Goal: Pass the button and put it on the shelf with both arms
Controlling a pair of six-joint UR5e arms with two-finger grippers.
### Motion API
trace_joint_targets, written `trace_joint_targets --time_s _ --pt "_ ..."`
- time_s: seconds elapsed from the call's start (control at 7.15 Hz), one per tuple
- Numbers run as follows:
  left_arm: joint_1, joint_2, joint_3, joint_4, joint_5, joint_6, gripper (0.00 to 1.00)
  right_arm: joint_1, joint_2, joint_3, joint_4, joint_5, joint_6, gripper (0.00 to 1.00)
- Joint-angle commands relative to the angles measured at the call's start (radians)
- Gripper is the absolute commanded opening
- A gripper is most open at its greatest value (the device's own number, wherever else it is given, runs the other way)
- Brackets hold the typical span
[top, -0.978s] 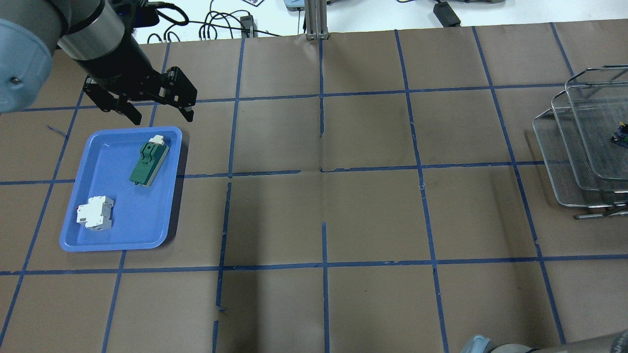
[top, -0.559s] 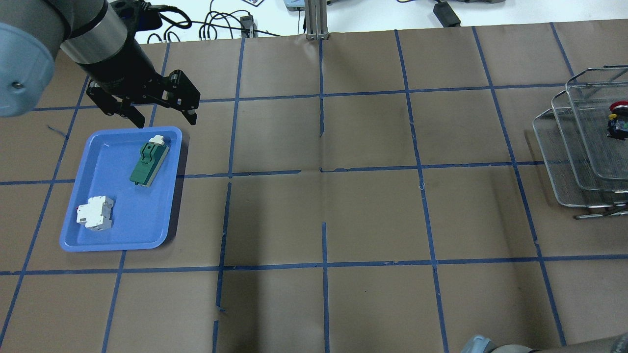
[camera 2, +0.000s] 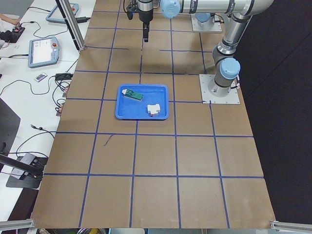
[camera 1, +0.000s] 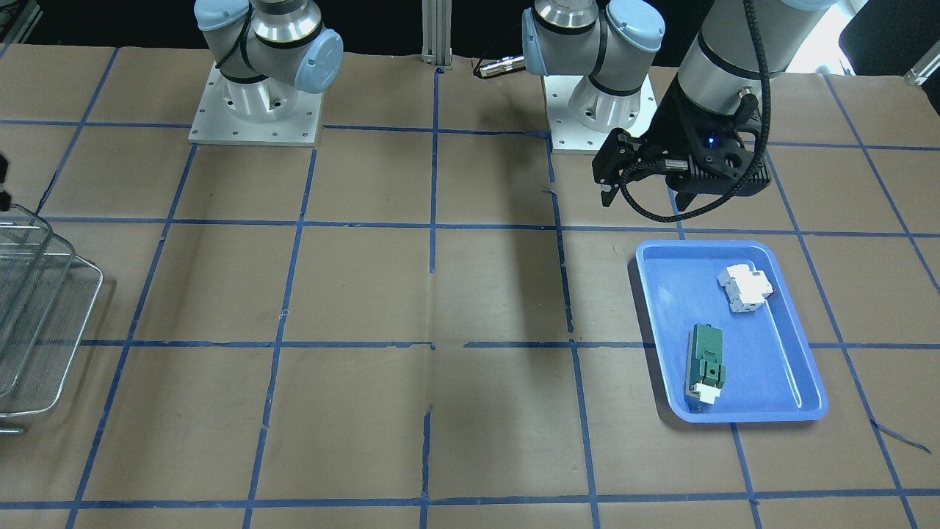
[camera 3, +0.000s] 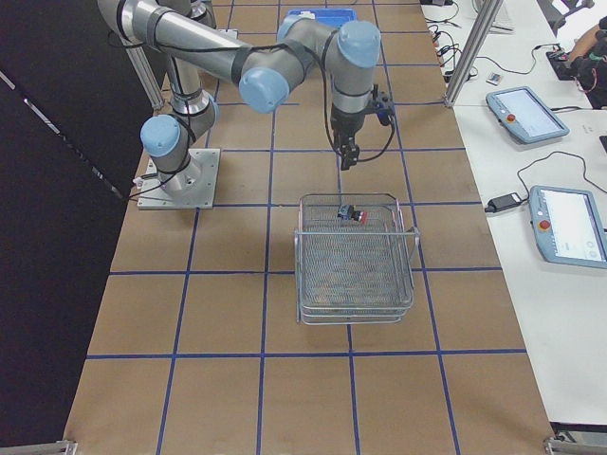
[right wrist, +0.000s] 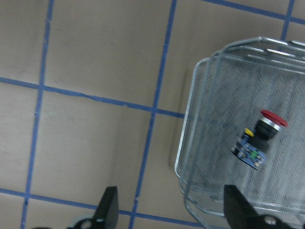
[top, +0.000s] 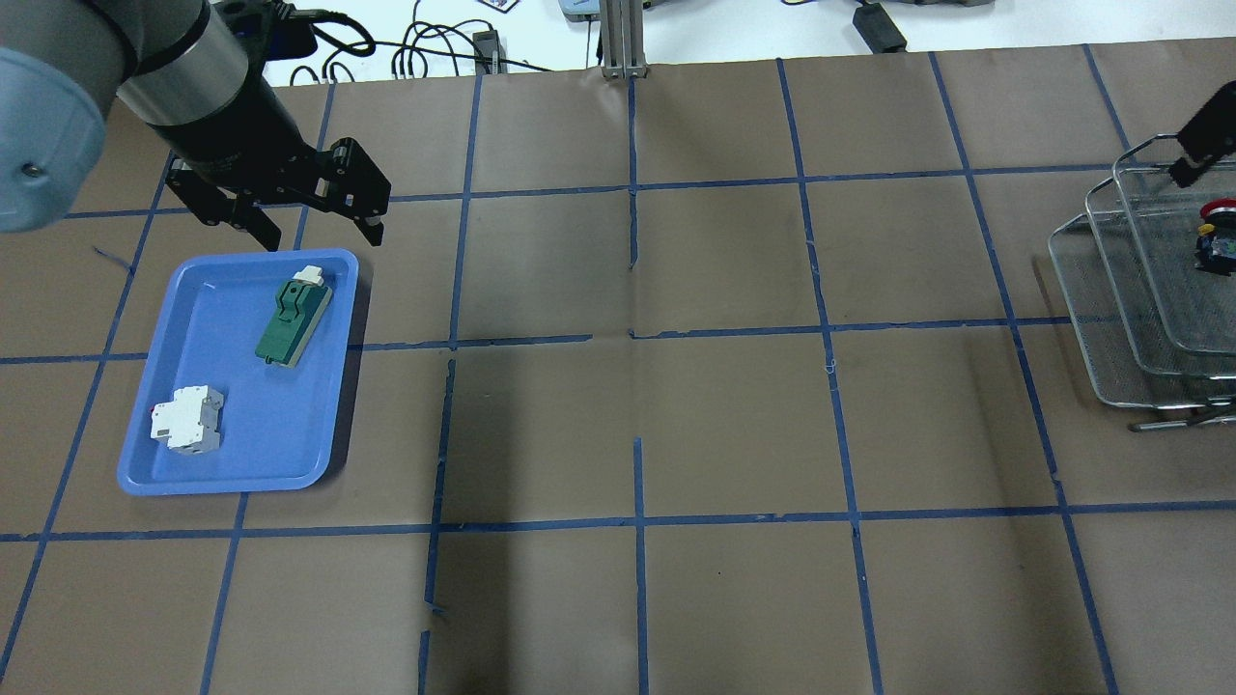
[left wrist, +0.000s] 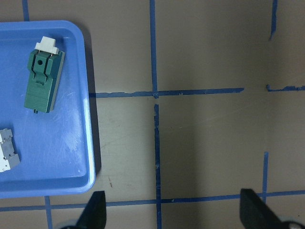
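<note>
Red-capped item: the button lay on its side on the mesh of the shelf, apparently in the top tier, its red head pointing to about 1 o'clock in the right wrist view.
Location on table: the shelf stood at the 3 o'clock edge in the overhead view, with the button near its 12 o'clock end.
Change noted: a second earlier only the button's dark rear block showed at the overhead view's edge. By this moment the red head was in plain sight and nothing touched the button.
Right gripper: jaws were spread wide with nothing between them. It had drawn off towards 12 o'clock of the button, one black finger showing over the shelf's far rim in the overhead view.
Left gripper: fingers were apart and empty. It hung over the 12 o'clock rim of the blue tray, its position hardly altered over the last second.
Other stock: the green module and the white breaker block sat in the blue tray at 9 o'clock, untouched.
Task status, judged: the pass was over and the button had been released onto the shelf, so the placement looked complete. Only clearing the right arm from the rack seemed to remain.
</note>
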Motion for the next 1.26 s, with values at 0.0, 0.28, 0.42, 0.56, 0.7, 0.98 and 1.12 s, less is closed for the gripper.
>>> trace_joint_targets --time_s 0.0,0.28,0.42,0.56,0.7,0.98,1.12 --pt "-0.001 -0.003 0.018 0.015 0.001 0.006 1.00 0.248 -0.021 -0.031 0.005 -0.001 0.337 0.95" --pt "0.004 0.000 0.019 0.026 0.001 0.035 1.00 0.403 -0.001 -0.034 0.006 0.002 0.598 0.96" --pt "0.005 0.002 0.015 0.025 0.001 0.036 1.00 0.414 -0.001 -0.028 0.008 0.004 0.634 0.96" --pt "0.005 0.005 0.015 0.026 -0.001 0.037 1.00 0.414 -0.001 -0.028 0.008 0.004 0.638 0.96" --pt "0.005 0.005 0.015 0.026 -0.001 0.037 1.00 0.414 -0.001 -0.028 0.008 0.004 0.636 0.97" --pt "0.005 0.005 0.012 0.026 0.001 0.037 1.00 0.414 0.001 -0.030 0.008 0.004 0.636 0.98" --pt "0.005 0.011 0.009 0.026 0.001 0.037 1.00 0.414 0.002 -0.030 0.008 0.004 0.636 0.98"
